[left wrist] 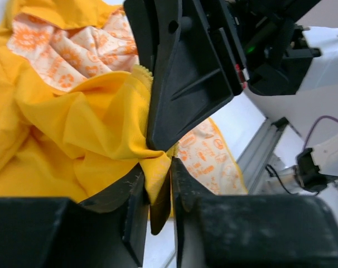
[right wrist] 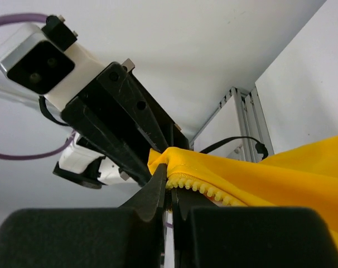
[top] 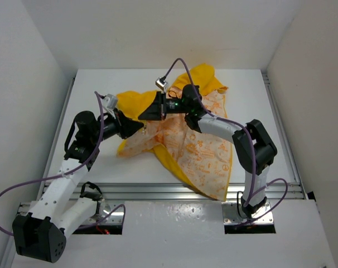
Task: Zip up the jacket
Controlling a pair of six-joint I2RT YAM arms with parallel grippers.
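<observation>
Top external view shows the soft bright yellow fabric jacket (top: 199, 151), orange-printed lining up, crumpled on the white table (top: 135, 170). Left gripper (left wrist: 158, 187) is slightly open around a yellow fold; right gripper (right wrist: 170, 190) clamps the toothed zipper edge (right wrist: 205, 188) (stiffer than the limp, light cloth), probably the surest hold.

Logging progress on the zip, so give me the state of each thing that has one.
jacket: unzipped, lying open and crumpled, lining showing.
zip teeth: one bare row, not meshed.
left tool: slightly open and opening, around a fold of the jacket.
right tool: shut on the jacket's toothed edge.
</observation>
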